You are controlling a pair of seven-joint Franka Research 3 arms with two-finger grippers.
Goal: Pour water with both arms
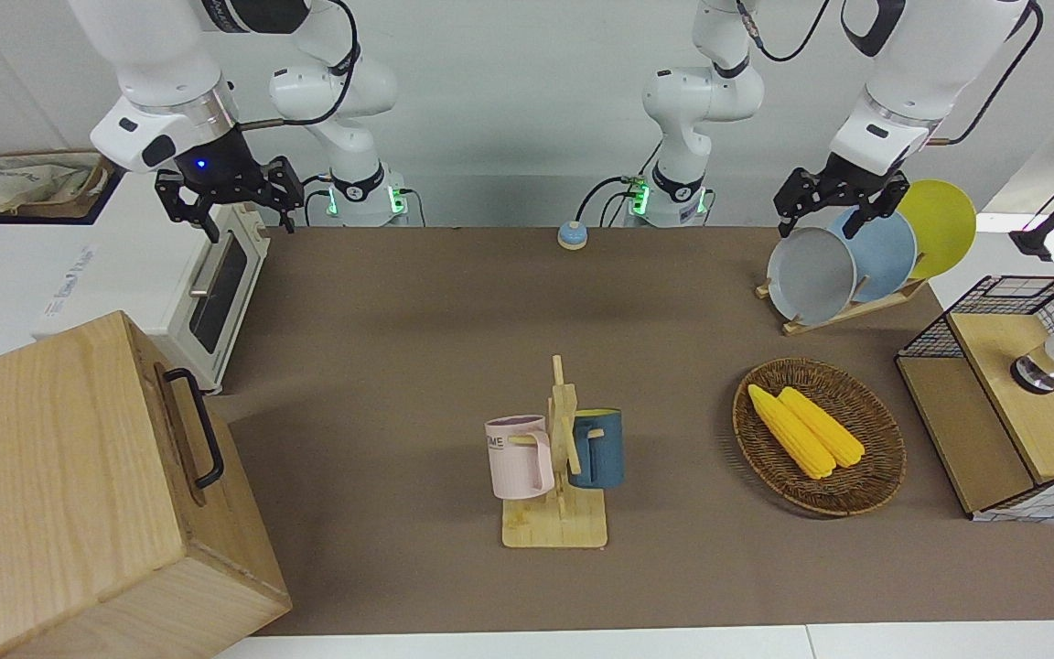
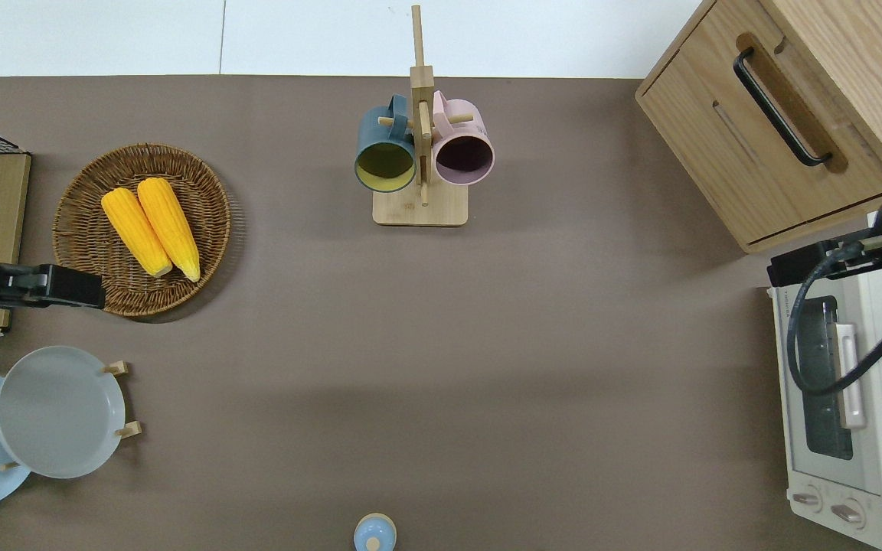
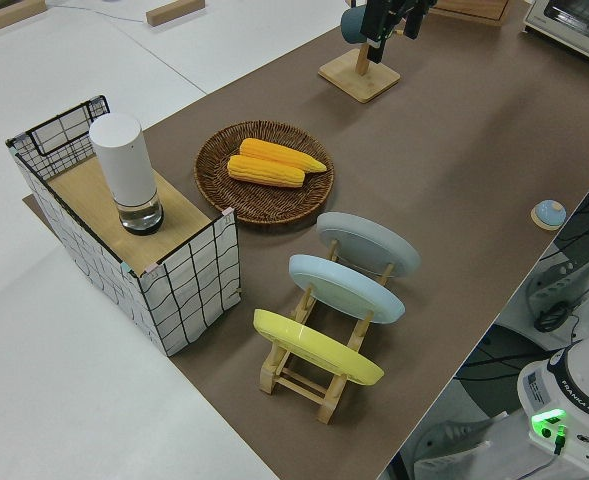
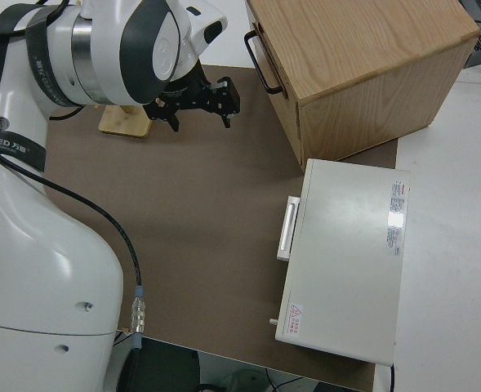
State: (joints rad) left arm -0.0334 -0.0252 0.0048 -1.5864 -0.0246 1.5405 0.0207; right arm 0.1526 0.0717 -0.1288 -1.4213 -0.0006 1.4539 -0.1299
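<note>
Both arms are parked, the left gripper point(image 1: 838, 203) and right gripper point(image 1: 230, 203) spread wide, holding nothing.

A brown mat point(image 2: 441, 367) covers the table. Taking the overhead view as a clock face, a wooden mug stand point(image 2: 419, 205) with 2 mugs sits at 12 o'clock, a wooden cabinet point(image 2: 778, 130) at 2, a white toaster oven point(image 2: 831, 398) at 4, a small blue knob point(image 2: 374, 533) at 6, a wooden plate rack point(image 1: 843, 311) with 3 plates at 8, a wicker basket point(image 2: 204, 229) at 10, and a wire crate point(image 3: 189, 290) at the 9 o'clock edge.
</note>
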